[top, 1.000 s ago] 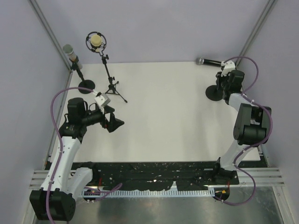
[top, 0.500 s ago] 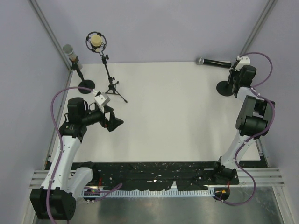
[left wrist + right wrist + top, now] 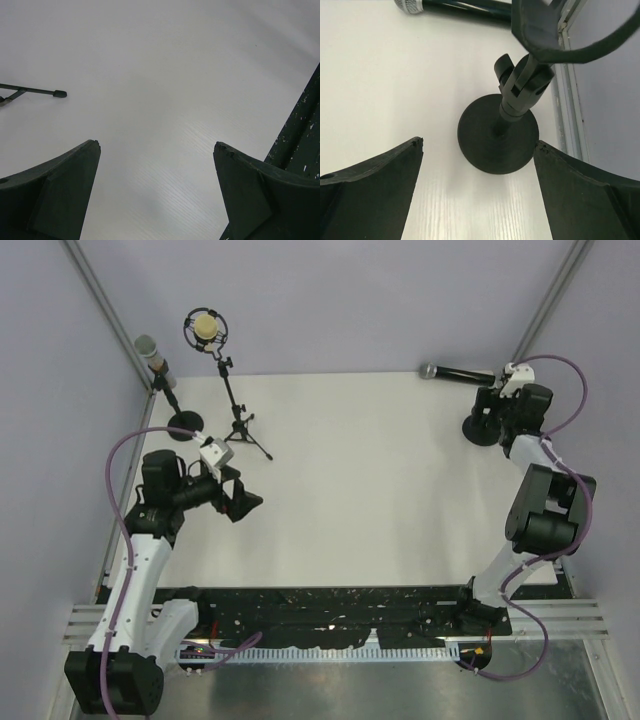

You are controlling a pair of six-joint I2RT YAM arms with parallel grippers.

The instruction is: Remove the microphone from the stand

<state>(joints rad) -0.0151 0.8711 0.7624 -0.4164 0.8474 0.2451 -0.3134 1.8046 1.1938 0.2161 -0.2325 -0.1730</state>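
Observation:
The black microphone [image 3: 455, 373] lies flat on the white table at the far right, its silver head pointing left; the right wrist view shows it along the top edge [image 3: 455, 6]. Just in front of it, the stand [image 3: 482, 430] is upright on its round black base [image 3: 497, 135], and its clip [image 3: 570, 25] holds nothing. My right gripper [image 3: 497, 412] hangs open above the stand, its fingers either side of the base [image 3: 479, 142] and not touching it. My left gripper [image 3: 240, 502] is open over bare table at the left [image 3: 156, 144].
At the back left are a grey microphone on a round-base stand [image 3: 155, 358] and a yellow microphone in a shock mount on a tripod [image 3: 206, 328]. One tripod leg [image 3: 35, 91] shows in the left wrist view. Enclosure walls and a metal rail [image 3: 567, 100] run close to the stand.
My right gripper has gone from shut to open. The stand shifted to the right with the right arm and now stands free. The microphone and left arm have barely moved.

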